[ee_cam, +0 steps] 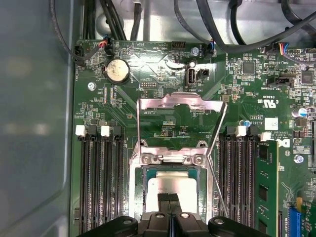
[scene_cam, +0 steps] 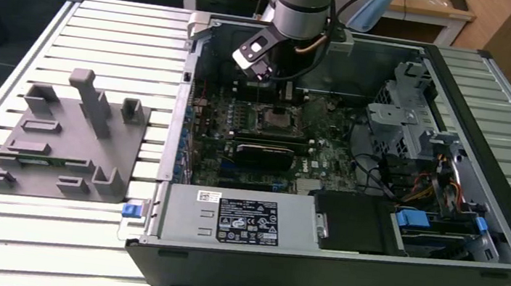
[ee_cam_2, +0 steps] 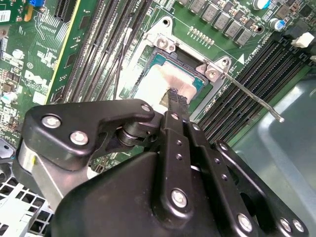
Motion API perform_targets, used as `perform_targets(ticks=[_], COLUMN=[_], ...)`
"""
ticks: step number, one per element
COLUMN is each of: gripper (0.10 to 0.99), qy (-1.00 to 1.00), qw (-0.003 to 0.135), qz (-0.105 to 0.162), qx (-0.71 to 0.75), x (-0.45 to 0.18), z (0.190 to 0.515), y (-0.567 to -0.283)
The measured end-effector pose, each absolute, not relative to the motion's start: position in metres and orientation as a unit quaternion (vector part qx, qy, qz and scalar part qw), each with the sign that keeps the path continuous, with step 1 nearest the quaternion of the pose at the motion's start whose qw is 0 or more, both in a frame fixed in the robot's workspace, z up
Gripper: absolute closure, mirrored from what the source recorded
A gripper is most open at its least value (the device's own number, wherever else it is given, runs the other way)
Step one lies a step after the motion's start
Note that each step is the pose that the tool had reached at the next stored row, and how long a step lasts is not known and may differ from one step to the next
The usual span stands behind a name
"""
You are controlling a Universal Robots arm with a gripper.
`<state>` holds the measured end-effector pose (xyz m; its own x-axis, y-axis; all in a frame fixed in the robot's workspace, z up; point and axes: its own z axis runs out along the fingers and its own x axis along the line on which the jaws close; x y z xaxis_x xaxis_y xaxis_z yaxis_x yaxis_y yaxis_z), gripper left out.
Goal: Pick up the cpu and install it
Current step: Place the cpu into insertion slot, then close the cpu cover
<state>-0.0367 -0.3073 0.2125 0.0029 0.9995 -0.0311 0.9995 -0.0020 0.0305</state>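
cpu (ee_cam: 165,188) flat in the motherboard socket (ee_cam: 170,159), load plate (ee_cam: 178,101) flipped up, tool (ee_cam: 169,198) directly over the cpu, fingertips clenched together, gripping nothing, tips at its silvery top.

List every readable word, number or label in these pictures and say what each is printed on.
Nothing can be quoted with confidence.
The labels on the power supply: print too small to read.
White lettering on the motherboard: too small to read.
The white sticker on the motherboard: too small to read.
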Motion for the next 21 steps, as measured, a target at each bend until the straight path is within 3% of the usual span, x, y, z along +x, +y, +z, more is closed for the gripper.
perform_targets(ticks=[21], gripper=[0.965], qy=[0.706], qw=[0.022], qz=[0.0], qx=[0.708], x=[-0.037], z=[0.223], y=[-0.307])
